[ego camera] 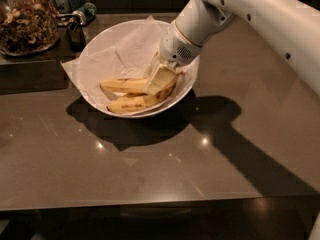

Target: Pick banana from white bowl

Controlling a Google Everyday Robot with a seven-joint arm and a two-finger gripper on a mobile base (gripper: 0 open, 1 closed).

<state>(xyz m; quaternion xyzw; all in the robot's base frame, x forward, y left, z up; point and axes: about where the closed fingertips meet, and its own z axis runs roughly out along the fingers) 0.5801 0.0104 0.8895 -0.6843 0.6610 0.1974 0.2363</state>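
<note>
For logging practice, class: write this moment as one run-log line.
end effector: inside white bowl, at banana | banana: not yet lifted

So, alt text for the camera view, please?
The robot's white hand sits low inside a wide white paper-lined bowl, over a smooth yellow banana and a speckled yellow banana. A glass jar of nuts stands at upper left.
</note>
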